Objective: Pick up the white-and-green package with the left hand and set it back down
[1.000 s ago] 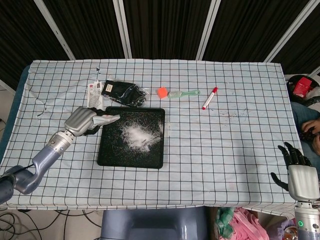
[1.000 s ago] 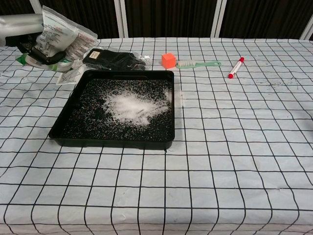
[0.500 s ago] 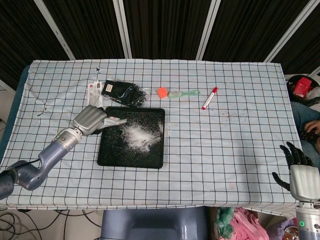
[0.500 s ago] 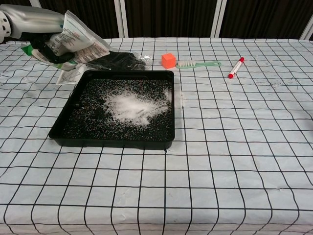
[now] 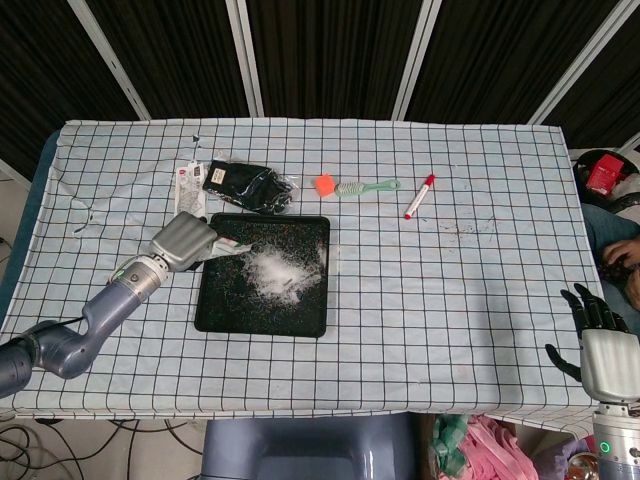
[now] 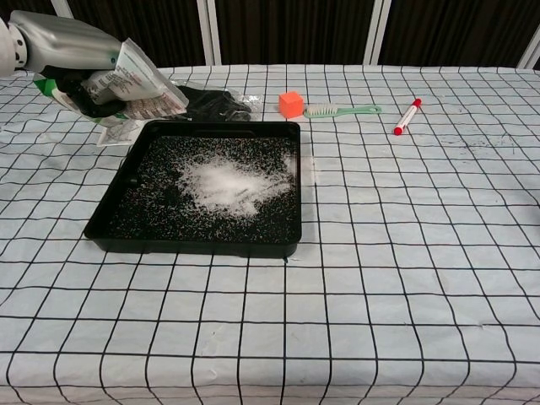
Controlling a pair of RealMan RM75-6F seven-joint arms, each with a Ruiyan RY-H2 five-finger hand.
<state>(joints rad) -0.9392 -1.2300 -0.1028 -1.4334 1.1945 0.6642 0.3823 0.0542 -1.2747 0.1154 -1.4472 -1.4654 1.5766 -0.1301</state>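
The left robot hand (image 6: 63,52) grips the white-and-green package (image 6: 135,82) at the upper left of the chest view, holding it clear of the cloth above the far-left corner of the black tray (image 6: 110,224). In the head view the same robot hand (image 5: 184,241) sits at centre left, the package (image 5: 229,246) jutting from its fingers over the tray's (image 5: 210,318) left edge. White powder (image 6: 224,181) lies heaped in the middle of the tray amid scattered specks. Behind the tray, a black packet (image 6: 202,103) lies on the checked cloth covering the desk (image 6: 422,253), with a small labelled sachet (image 5: 187,183) beside it toward the left. Further right along the back sit an orange cube (image 6: 291,104), a green-handled brush (image 6: 342,110) just beside it, and a red-capped marker (image 6: 406,116) apart from both. The right robot hand (image 5: 600,345) hangs off the desk's edge at the lower right of the head view, fingers apart and holding nothing.
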